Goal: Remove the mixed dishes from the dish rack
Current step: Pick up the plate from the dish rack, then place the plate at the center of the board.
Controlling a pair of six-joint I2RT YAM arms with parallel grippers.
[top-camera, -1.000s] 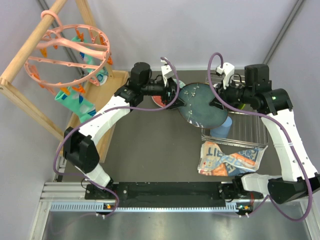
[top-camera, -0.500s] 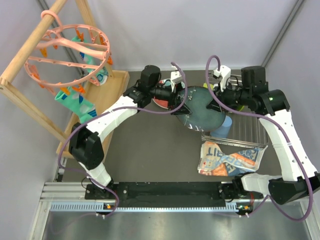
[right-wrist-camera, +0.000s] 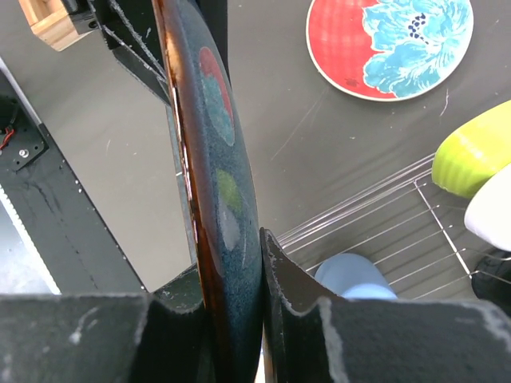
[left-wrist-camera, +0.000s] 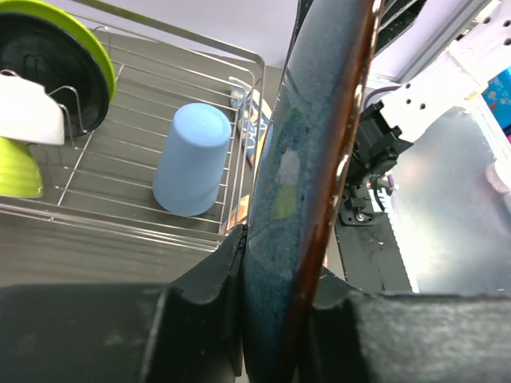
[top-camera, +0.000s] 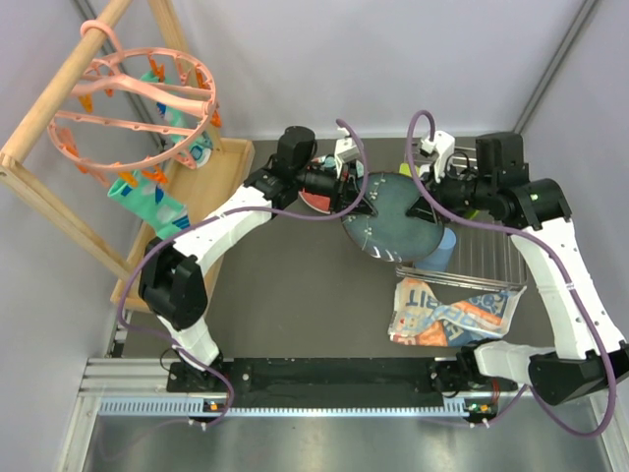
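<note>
While left gripper [top-camera: 356, 197] and right gripper [top-camera: 425, 208] each pinch an opposite rim of the dark teal plate [top-camera: 393, 214], it hangs tilted above the desk near the far edge, over the left end of the dish rack [top-camera: 496, 261] by the right edge. Step in hand, as judged: arm-to-arm handover. Next move calls for the right gripper to let go, so the left can set it beside the pink-rimmed plate [top-camera: 313, 200].

My dark grey counter [top-camera: 285, 295] sits between pale walls [top-camera: 295, 59]; a wooden frame [top-camera: 54, 91] bearing a pink clip ring [top-camera: 157, 87] stands left.
</note>
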